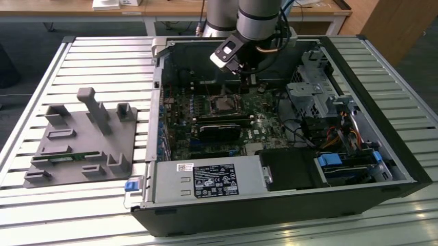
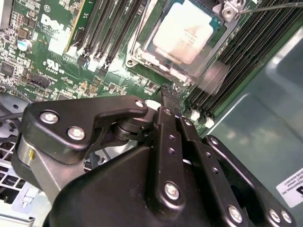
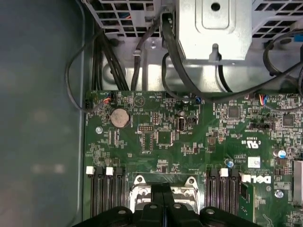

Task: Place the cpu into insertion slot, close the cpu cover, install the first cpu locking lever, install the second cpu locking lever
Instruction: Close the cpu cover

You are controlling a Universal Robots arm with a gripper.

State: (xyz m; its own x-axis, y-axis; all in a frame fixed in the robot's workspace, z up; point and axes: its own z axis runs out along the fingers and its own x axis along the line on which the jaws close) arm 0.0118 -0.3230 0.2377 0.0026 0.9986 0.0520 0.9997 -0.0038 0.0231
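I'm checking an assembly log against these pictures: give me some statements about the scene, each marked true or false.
1. The cpu lies in the insertion slot. True.
2. The gripper holds the cpu. False: it is shut and empty.
3. A grey fixture stands on the table, at the exterior view's left of the computer case. True.
4. The computer case is closed. False: it lies open, its green board exposed.
5. A round coin battery sits on the green board. True.

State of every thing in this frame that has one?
Small silver-grey square cpu: seated, face up.
Thin silver-grey metal cpu cover: down, framing the cpu.
Black gripper: shut, empty, hovering near the cpu cover.
Black computer case: on its side, open.
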